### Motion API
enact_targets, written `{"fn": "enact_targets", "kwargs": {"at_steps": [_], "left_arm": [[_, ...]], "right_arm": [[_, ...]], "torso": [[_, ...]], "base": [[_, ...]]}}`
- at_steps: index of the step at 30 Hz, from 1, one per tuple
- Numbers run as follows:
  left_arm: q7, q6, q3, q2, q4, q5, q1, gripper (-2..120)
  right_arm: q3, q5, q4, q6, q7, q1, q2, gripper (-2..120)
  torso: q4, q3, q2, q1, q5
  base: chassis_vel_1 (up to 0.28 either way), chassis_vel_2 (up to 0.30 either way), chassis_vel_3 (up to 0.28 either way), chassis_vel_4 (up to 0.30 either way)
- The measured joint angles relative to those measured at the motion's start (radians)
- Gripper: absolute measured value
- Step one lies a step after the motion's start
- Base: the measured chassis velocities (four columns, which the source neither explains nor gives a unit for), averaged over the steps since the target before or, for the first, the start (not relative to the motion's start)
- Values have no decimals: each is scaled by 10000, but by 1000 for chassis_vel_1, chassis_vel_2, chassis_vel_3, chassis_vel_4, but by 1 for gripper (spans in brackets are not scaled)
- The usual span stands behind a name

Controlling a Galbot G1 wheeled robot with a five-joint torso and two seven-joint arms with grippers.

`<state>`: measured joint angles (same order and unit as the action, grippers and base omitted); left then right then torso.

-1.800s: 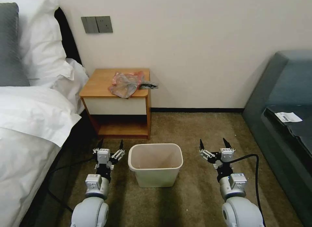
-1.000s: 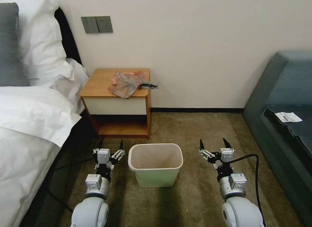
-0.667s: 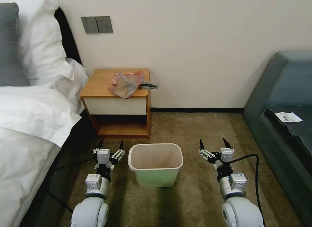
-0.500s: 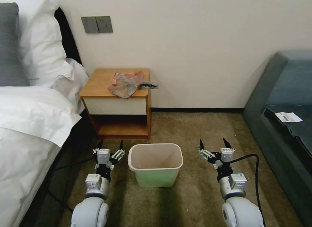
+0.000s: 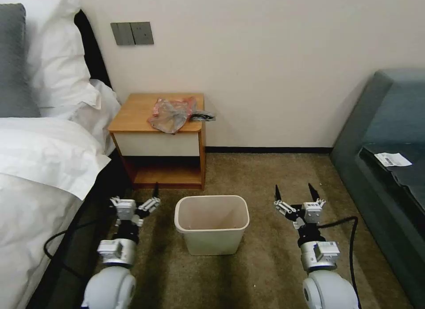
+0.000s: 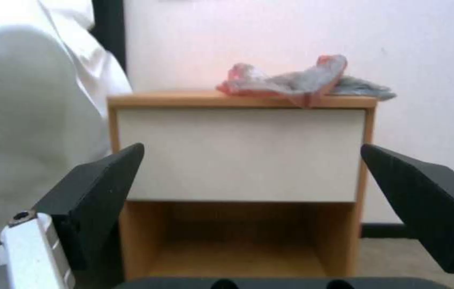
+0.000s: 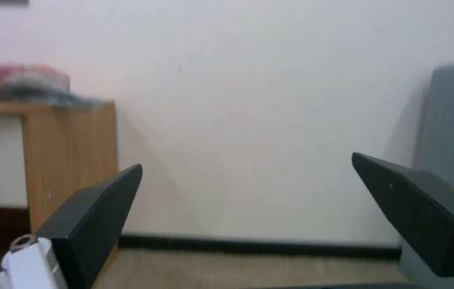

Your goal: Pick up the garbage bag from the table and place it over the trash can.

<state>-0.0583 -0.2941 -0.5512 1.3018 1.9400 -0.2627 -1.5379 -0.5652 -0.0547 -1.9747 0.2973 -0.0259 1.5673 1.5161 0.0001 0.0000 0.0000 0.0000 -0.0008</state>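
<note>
1. Fingers of the left gripper (image 5: 141, 195) are spread wide and hold nothing; it hangs low over the carpet (image 5: 261, 180), between the bed (image 5: 40, 167) and the trash can (image 5: 211, 223).
2. Right gripper (image 5: 294, 193): fingers likewise wide apart and empty, low on the trash can's other side.
3. Garbage bag (image 5: 170, 113): crumpled on the table (image 5: 137, 112), near its front-right corner, one fold just overhanging the front edge.
4. Left wrist view: the garbage bag (image 6: 286, 82) lies above and well beyond the black fingertips (image 6: 98, 188).
5. Trash can: upright, unlined, on the floor before the table.
6. Progress, as judged: nothing is done; reaching, grasping, carrying and fitting the bag all remain.
</note>
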Motion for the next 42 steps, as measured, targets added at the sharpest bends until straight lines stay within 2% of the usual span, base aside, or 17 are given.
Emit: {"fn": "enact_targets", "kwargs": {"at_steps": [5, 11, 13, 20, 24, 31, 35, 39, 42], "left_arm": [[21, 465, 122, -29, 309, -1187, -208, 100], [292, 461, 191, 30, 321, -1062, -225, 100], [373, 424, 189, 6, 321, -1041, -215, 100], [412, 366, 56, 30, 392, -968, -172, 100], [397, 232, -103, 76, 524, -939, -264, 99], [288, 222, -143, 135, 684, -693, -292, 99], [265, 227, -109, 216, 691, -639, -254, 99], [250, 251, -76, 254, 634, -639, -196, 99], [249, 294, -64, 267, 494, -632, -101, 99]], "right_arm": [[-26, -237, 139, 1415, -37, 26, 87, 100], [198, 304, 210, 1972, 618, -203, 82, 100], [447, 911, 282, 2083, 926, -435, -75, 100], [1327, 1867, 628, 1712, 1086, -1635, -856, 100], [2350, 2556, 1299, 1062, 848, -2987, -1577, 100], [3081, 2225, 2457, 723, 681, -4380, -2058, 100], [3961, 2159, 3644, 509, 393, -5640, -2616, 100], [4430, 2296, 4299, 394, 147, -6381, -2727, 100], [4902, 2217, 5237, 374, 30, -7510, -2620, 100]], "torso": [[-3, -1, 0, 0, 6], [-1, 0, 0, 1, 7], [-2, 0, 0, 0, 6], [-1, 0, 0, 0, 8], [0, 0, 0, 0, 9], [-2, 1, -1, 1, 9], [-1, 1, 0, 1, 9], [-3, 1, 0, 1, 7], [-2, 1, 0, 1, 7]], "base": [[0, 0, 0, 0], [0, 0, 0, 0], [0, 0, 0, 0], [0, 0, 0, 0], [0, 0, 0, 0], [0, 0, 0, 0], [0, 0, 0, 0], [0, 0, 0, 0], [0, 0, 0, 0]]}}
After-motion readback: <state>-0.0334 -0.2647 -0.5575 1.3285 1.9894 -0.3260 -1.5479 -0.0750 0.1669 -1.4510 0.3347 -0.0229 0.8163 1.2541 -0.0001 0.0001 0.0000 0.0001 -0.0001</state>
